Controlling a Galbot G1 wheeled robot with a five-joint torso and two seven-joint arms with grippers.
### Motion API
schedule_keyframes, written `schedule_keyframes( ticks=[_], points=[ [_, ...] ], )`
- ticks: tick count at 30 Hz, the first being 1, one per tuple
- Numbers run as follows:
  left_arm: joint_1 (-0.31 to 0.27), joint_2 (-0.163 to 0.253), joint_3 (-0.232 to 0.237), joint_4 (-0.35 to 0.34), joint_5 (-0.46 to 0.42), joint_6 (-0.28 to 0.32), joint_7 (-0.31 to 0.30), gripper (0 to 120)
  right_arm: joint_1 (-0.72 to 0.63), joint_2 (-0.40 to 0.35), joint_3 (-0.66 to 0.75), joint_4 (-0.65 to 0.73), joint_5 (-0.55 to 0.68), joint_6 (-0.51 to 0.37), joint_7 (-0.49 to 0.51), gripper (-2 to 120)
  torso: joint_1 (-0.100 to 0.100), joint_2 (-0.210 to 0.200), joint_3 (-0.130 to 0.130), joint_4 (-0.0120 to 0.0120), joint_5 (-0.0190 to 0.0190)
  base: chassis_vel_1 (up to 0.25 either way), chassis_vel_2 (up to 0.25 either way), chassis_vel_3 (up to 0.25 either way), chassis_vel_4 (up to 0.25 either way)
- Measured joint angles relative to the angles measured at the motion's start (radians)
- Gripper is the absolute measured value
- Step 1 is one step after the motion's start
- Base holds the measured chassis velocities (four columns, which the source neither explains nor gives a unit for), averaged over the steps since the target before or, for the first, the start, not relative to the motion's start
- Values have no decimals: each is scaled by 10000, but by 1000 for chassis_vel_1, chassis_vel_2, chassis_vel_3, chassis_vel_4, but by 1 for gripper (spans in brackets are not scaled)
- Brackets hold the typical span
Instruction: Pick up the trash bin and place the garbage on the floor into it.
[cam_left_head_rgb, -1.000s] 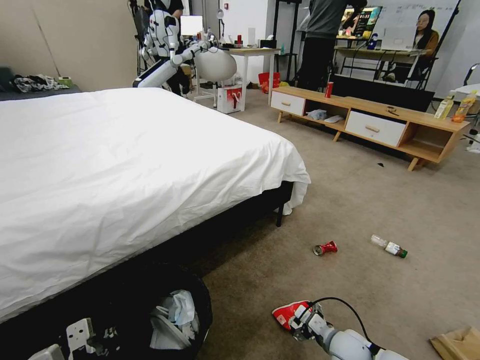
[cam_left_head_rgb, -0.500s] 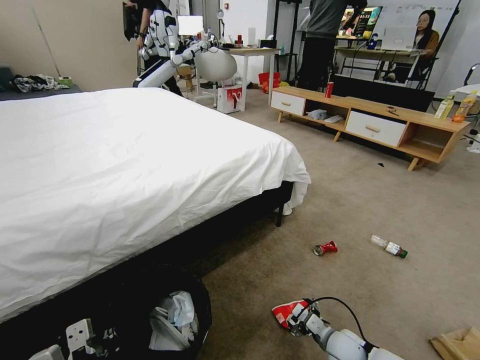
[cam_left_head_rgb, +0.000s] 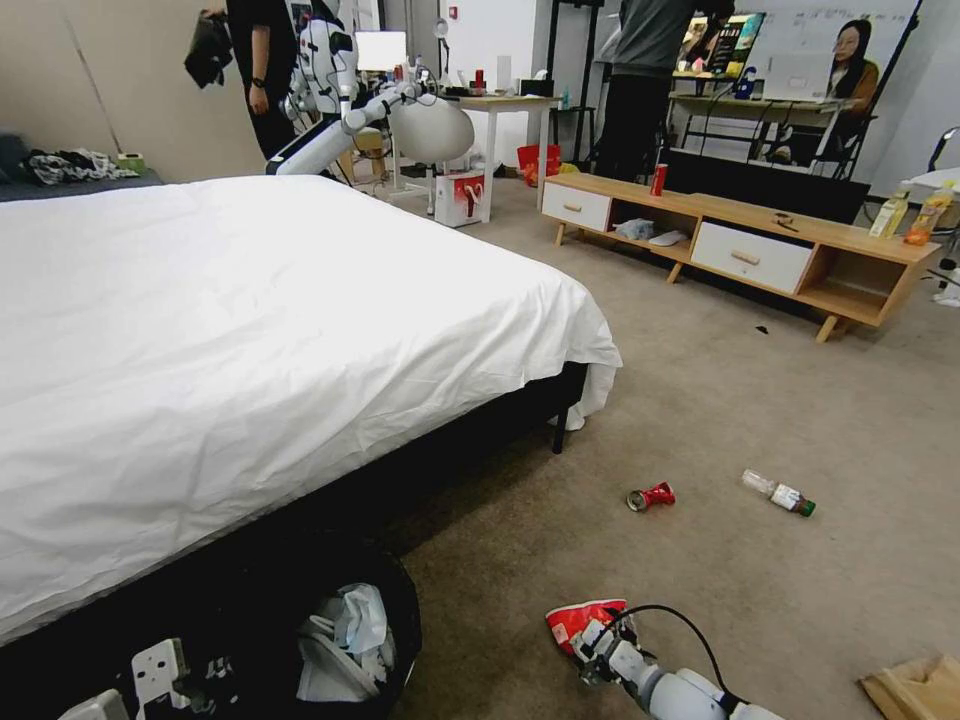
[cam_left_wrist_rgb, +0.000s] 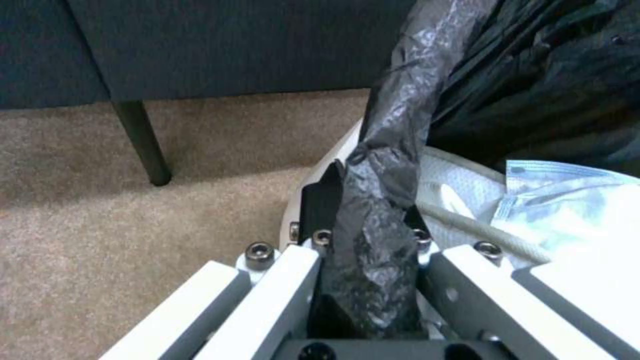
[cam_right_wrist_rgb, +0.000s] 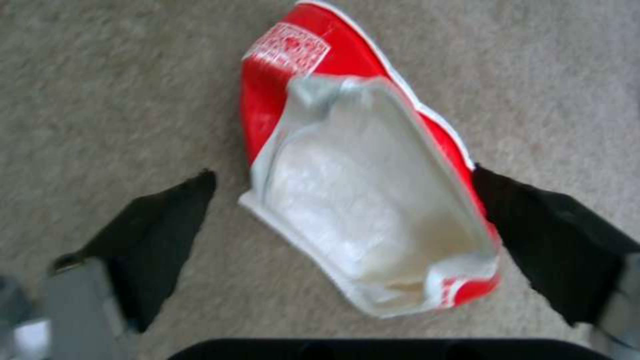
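1. The right end effector (cam_right_wrist_rgb: 343, 220) is low over the carpet, close in front of the robot, and its two black fingers (cam_right_wrist_rgb: 160, 225) are spread wide.
2. Between these fingers lies the red-and-white packet (cam_right_wrist_rgb: 360, 200), flat on the floor with its open silver inside turned up. One finger is just beside the packet edge; the other stands a little apart from it. The packet is not gripped.
3. From the head view, the same packet (cam_left_head_rgb: 585, 618) is on the carpet directly ahead of the right end effector (cam_left_head_rgb: 592, 645), with a black cable looping over the arm.
4. The left end effector (cam_left_wrist_rgb: 367, 280) is closed on the rim of the trash bin (cam_left_wrist_rgb: 313, 165), pinching the crinkly black bag (cam_left_wrist_rgb: 390, 150) that is folded over the white wall.
5. The trash bin (cam_left_head_rgb: 385, 600) is at the robot's left, near the foot of the bed (cam_left_head_rgb: 250, 330) and close to its dark frame. I cannot tell if the bin touches the floor.
6. Inside the bin there is white tissue (cam_left_head_rgb: 350, 630) and a pale blue face mask (cam_left_wrist_rgb: 567, 200).
7. Farther out on the carpet lie a crushed red can (cam_left_head_rgb: 650, 496) and, well apart to its right, a small clear bottle (cam_left_head_rgb: 778, 492) with a green cap.
8. A crumpled tan paper bag (cam_left_head_rgb: 915, 685) lies on the floor at the robot's far right.
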Motion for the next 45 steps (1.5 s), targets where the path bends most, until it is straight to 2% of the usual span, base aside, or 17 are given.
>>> schedule_keyframes(
  ticks=[4,5,6,8,9,10,12,13,16,20,22,25,26,36,39,45],
  points=[
    [-7,0,0,3,-3,0,0,2,-81,24,1,-34,-12,54,0,85,0,0,0,1,0,0,0,0,0],
    [-2,0,-1,7,-4,0,0,2,-128,35,8,-42,-23,94,4,76,0,0,-1,2,0,0,0,0,0],
    [1,0,-3,8,-4,0,-1,2,-146,35,14,-43,-24,113,6,70,0,0,0,2,-1,0,0,0,0],
    [2,0,-5,9,-4,0,-1,2,-162,33,20,-43,-25,127,8,68,0,0,-1,2,-1,0,0,0,0],
    [8,-1,-9,9,-4,0,-4,2,-215,16,43,-24,-25,171,8,61,0,0,0,2,0,0,0,0,0],
    [8,-1,-9,9,-4,0,-4,2,-215,16,43,-24,-25,171,8,61,0,0,0,2,0,0,0,0,0],
    [11,0,-11,9,-5,0,-5,2,-252,6,62,-7,-17,232,8,49,0,0,-1,1,0,0,0,0,0],
    [11,0,-11,9,-5,0,-5,2,-252,6,62,-7,-17,232,8,49,0,0,-1,1,0,0,0,0,0],
    [11,-1,-12,13,2,0,-8,2,-297,-22,115,4,22,332,12,32,0,0,-1,2,1,0,0,0,0],
    [-2,0,-7,33,13,0,-9,2,-316,-46,153,7,31,383,14,24,0,0,0,2,1,0,0,0,0],
    [-4,0,5,68,45,0,-10,2,-351,-90,214,7,55,487,-27,11,0,0,-1,2,0,0,0,0,0],
    [-6,0,12,78,56,0,-10,2,-364,-101,231,-10,56,543,-65,6,0,0,-1,2,0,0,0,0,0],
    [-4,0,19,81,68,0,-7,2,-375,-106,245,-40,71,607,-97,0,0,0,-1,2,0,0,0,0,0],
    [43,0,31,81,95,0,36,2,-285,23,264,-584,311,994,-303,0,0,0,0,5,3,0,0,0,0],
    [33,0,36,89,95,0,42,2,-295,0,300,-596,368,1073,-329,0,0,0,1,0,2,0,0,0,0],
    [25,0,60,99,91,0,46,2,-672,-494,660,611,887,1081,-115,0,0,0,1,0,6,0,0,0,0]
  ],
)
